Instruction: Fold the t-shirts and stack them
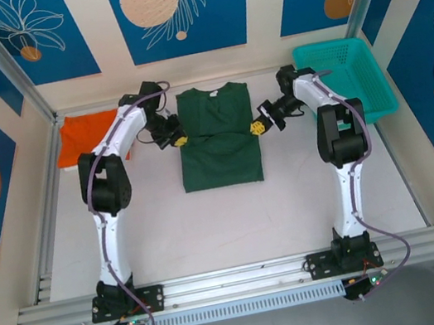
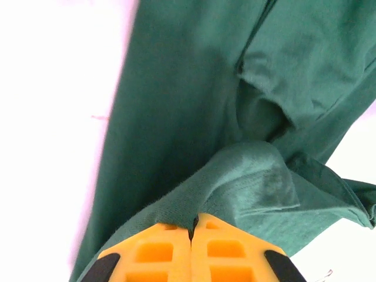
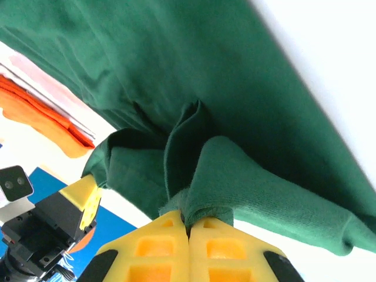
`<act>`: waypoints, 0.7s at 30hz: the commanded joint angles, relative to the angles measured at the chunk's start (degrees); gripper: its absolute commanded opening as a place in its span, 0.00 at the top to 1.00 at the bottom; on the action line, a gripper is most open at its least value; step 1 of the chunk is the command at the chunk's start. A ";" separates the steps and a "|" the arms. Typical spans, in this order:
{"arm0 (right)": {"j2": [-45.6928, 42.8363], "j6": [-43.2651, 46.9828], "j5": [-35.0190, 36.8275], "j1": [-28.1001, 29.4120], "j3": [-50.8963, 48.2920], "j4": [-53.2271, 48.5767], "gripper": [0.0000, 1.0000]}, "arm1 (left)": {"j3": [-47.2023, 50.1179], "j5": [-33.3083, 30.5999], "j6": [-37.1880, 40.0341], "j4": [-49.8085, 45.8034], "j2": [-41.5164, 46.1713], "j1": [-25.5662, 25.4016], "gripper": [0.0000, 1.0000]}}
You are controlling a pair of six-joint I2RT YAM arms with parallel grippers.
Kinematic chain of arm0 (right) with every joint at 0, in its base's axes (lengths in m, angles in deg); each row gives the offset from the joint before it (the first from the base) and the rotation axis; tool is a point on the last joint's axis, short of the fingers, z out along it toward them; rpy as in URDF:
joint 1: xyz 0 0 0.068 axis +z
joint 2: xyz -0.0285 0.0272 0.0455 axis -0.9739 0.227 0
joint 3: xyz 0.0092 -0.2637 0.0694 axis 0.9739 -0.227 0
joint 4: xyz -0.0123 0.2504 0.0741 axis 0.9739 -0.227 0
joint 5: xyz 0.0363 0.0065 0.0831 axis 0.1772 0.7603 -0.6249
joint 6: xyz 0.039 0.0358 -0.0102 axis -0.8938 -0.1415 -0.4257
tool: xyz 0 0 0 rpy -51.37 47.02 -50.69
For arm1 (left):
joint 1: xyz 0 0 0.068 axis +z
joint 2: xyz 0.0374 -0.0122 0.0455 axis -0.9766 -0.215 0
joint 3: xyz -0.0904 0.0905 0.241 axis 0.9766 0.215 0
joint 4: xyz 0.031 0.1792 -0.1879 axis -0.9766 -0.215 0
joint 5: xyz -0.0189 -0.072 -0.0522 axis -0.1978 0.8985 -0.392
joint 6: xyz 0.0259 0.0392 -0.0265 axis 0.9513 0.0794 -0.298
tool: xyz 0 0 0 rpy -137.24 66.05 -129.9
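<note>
The dark green t-shirt (image 1: 217,137) lies at the middle back of the table, neck away from the arms and its sides folded in. My left gripper (image 1: 180,141) is shut on its left edge, with a ridge of green cloth (image 2: 235,176) pinched between the yellow fingers (image 2: 158,252). My right gripper (image 1: 255,128) is shut on the shirt's right edge, a bunched fold (image 3: 235,176) rising from its fingers (image 3: 217,249). The orange t-shirt (image 1: 86,137) lies folded at the back left, and its edge (image 3: 53,111) shows past the green cloth.
A teal mesh basket (image 1: 349,76) stands at the back right. Metal frame posts (image 1: 12,72) rise at the back corners and walls close in the table's sides. A rail (image 1: 238,281) runs along the near edge by the arm bases.
</note>
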 commanded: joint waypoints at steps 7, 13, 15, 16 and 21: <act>10.31 -1.53 1.58 -0.39 12.95 -7.38 0.78 | -11.57 -1.10 -0.36 -3.59 -9.38 2.02 0.90; 8.45 -1.22 1.80 -1.72 15.69 -7.22 0.47 | -19.24 -4.41 -1.29 -4.19 -9.15 2.51 0.45; 4.82 0.08 3.32 -2.12 13.81 -6.41 0.42 | -17.96 -7.11 -0.23 -4.44 -6.08 1.96 0.29; 2.27 1.19 4.25 -2.12 11.81 -5.65 0.41 | -16.26 -8.86 0.64 -4.45 -4.03 1.44 0.25; -13.13 6.12 4.23 -1.71 -11.23 4.19 0.37 | 2.35 -9.46 3.38 -0.96 8.03 -0.81 0.14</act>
